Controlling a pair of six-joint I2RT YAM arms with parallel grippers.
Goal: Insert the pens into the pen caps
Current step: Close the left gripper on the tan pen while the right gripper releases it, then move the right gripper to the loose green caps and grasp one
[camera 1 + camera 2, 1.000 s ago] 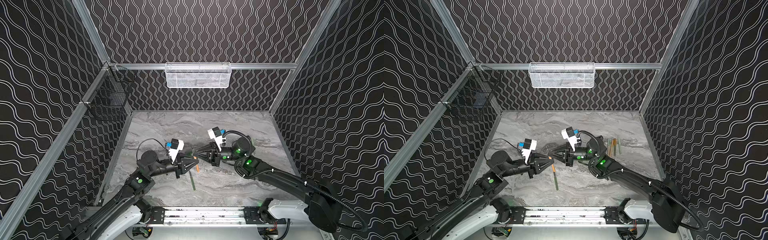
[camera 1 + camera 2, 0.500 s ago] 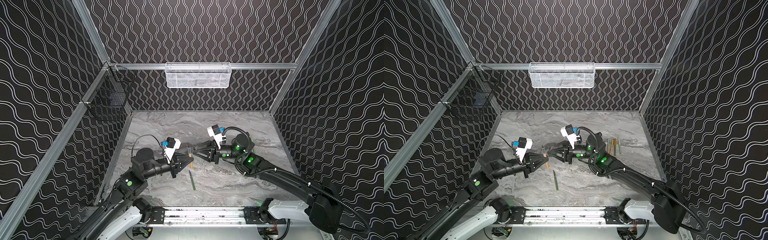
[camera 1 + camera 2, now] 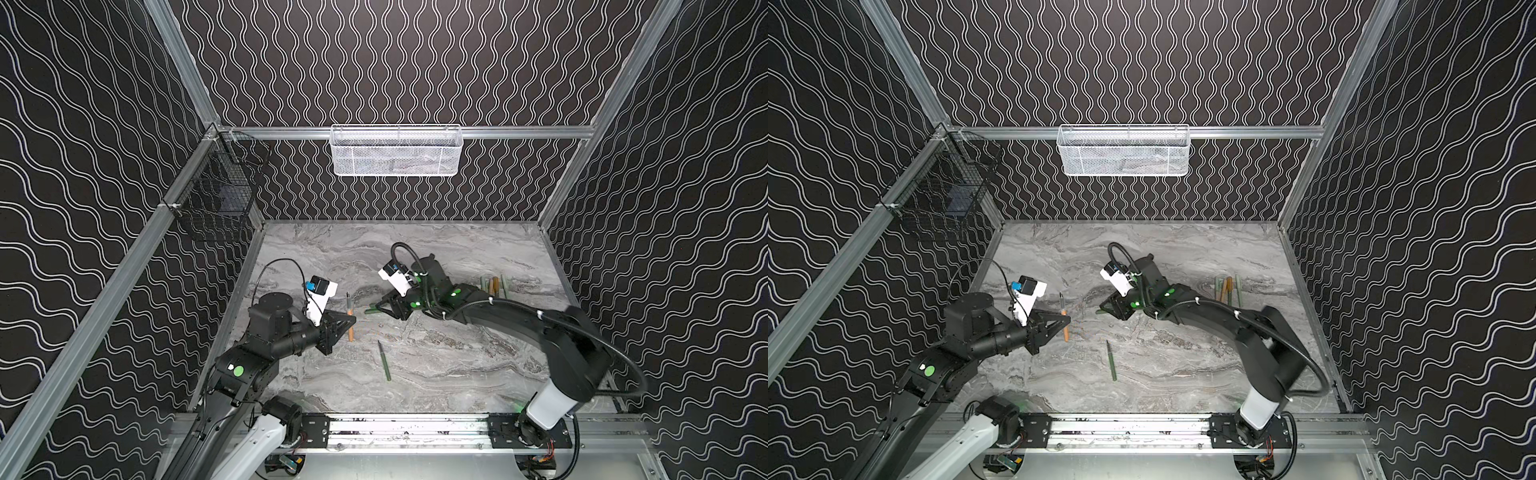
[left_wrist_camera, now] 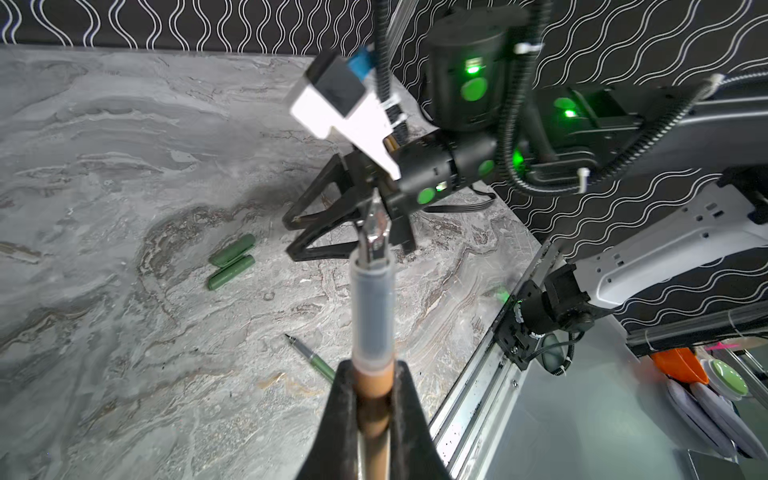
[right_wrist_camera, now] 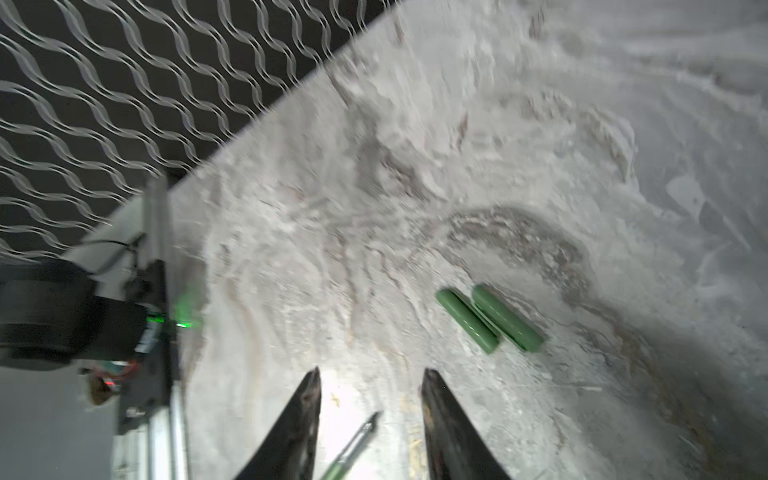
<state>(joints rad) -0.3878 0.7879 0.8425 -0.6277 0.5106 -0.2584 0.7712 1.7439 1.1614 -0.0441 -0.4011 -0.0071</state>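
My left gripper [image 3: 352,322] [image 4: 372,376] is shut on an orange pen [image 3: 350,309] [image 4: 371,299], gripping the barrel. The pen's clear grip section and dark tip stick out ahead of the fingers, bare. My right gripper [image 3: 379,306] [image 5: 370,372] stands open just over the table, nothing between its fingers. Two dark green pen caps [image 5: 488,318] [image 4: 230,262] lie side by side close to its fingertips. A dark green pen [image 3: 384,360] [image 3: 1111,360] [image 4: 311,357] lies loose on the table nearer the front.
Several more pens [image 3: 492,284] [image 3: 1227,286] lie in a row at the right of the marble table. A white mesh basket [image 3: 395,149] hangs on the back wall, a black wire basket [image 3: 220,195] on the left wall. The metal rail [image 3: 395,428] runs along the front.
The grippers met at mid-table a second ago. The right one has opened and moved a little left; the left has pulled back left, still gripping the orange pen.
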